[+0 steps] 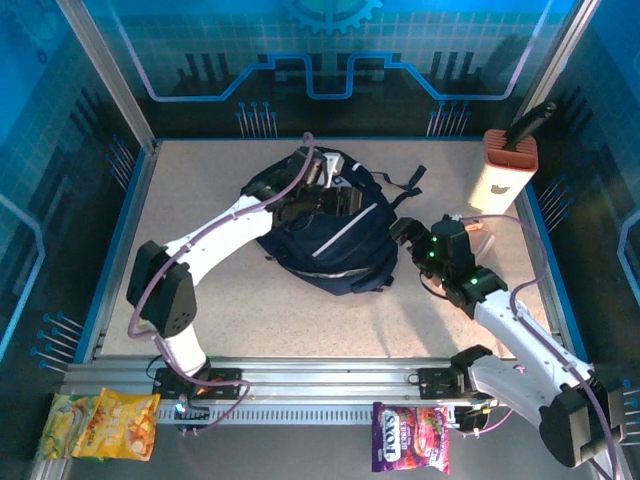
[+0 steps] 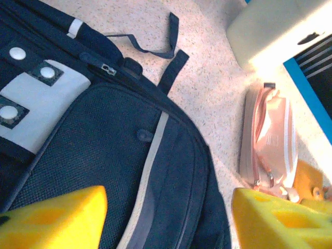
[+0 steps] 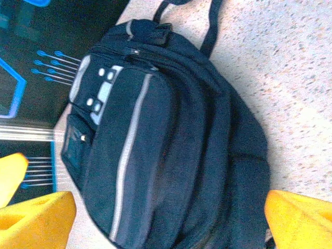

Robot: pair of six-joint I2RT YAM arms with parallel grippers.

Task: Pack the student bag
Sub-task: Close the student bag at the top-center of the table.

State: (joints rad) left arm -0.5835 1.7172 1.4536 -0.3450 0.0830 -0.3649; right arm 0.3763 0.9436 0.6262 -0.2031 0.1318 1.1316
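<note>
Top view: bright, even overhead light, blue cast from the enclosure walls [image 1: 330,40], soft short shadows around the student bag [image 1: 330,250] on the counter [image 1: 300,320] | Left wrist: blown-out glare on the pale box [image 2: 270,36] far right; left gripper [image 2: 167,193] fingers [image 2: 57,220] out of focus | Right wrist: slightly blurred overall, counter washed out at right

I see a speckled beige worktop [image 1: 300,320] boxed in by 3 blue walls [image 1: 400,50] printed with circuit patterns, silver frame posts [image 1: 105,70] at the far corners, bright light on its right side.
</note>
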